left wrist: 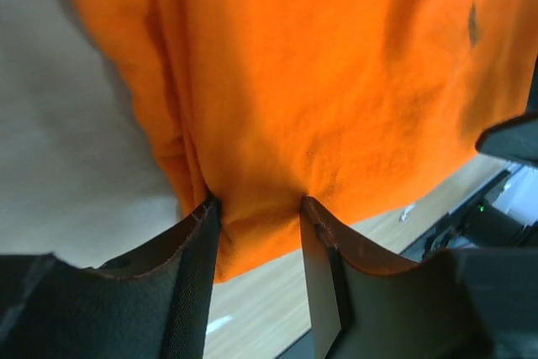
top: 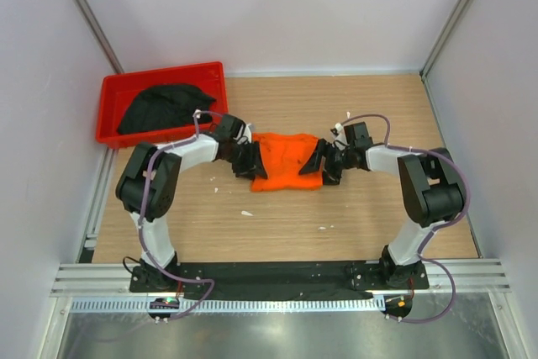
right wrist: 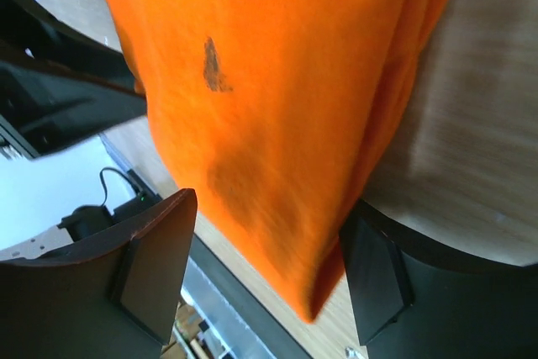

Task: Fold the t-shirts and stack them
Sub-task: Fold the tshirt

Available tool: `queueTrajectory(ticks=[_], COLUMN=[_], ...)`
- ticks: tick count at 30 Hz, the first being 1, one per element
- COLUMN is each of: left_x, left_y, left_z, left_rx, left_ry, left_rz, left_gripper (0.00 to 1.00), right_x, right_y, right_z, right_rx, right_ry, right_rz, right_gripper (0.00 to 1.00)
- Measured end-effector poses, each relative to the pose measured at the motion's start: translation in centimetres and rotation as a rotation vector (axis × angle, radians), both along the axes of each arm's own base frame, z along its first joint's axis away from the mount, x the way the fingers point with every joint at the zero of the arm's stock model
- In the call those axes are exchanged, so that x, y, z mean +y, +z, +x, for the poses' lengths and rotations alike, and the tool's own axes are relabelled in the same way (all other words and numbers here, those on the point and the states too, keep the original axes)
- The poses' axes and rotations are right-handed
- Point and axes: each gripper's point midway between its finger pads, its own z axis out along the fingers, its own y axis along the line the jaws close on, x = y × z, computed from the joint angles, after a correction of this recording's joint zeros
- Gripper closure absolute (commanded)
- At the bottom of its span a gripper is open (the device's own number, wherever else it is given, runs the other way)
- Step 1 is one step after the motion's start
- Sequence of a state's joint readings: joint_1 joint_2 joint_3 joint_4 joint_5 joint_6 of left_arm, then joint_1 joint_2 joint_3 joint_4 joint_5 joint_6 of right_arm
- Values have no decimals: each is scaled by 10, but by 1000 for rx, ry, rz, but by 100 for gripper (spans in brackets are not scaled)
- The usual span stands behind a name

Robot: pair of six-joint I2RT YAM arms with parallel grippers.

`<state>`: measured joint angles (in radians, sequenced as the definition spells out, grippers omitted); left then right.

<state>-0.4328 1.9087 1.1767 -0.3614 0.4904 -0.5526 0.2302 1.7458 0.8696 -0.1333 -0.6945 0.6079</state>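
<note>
At the near edge the two arm bases stand on a black plate [top: 277,273], just behind a metal rail [top: 277,290]. Beyond them is a wide band of open wooden table [top: 277,229], with only some small white scraps [top: 246,213] on it.

In the middle of the table the orange t-shirt [top: 286,161] is bunched between the arms. The left gripper [left wrist: 256,208] is part open around its left edge: the cloth fills the gap between the fingers [left wrist: 197,241]. The right gripper [right wrist: 269,206] has its fingers spread, and the shirt's right edge hangs between them, apart from one finger.

In the far left corner the black t-shirt [top: 164,107] lies heaped in a red bin [top: 108,128] beside the wall. White walls [top: 277,6] close three sides.
</note>
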Motion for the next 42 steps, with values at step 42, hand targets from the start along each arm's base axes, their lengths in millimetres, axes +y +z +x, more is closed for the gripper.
queueTrajectory(ticks=[42], left_x=[8], left_y=[26], left_z=[49], left_rx=[-173], left_ry=[-26], left_rz=[273], left_gripper=[55], right_x=[-40], right_y=[8], right_z=[68], right_rx=[-99], right_ry=[35], right_rz=[-215], right_gripper=[59])
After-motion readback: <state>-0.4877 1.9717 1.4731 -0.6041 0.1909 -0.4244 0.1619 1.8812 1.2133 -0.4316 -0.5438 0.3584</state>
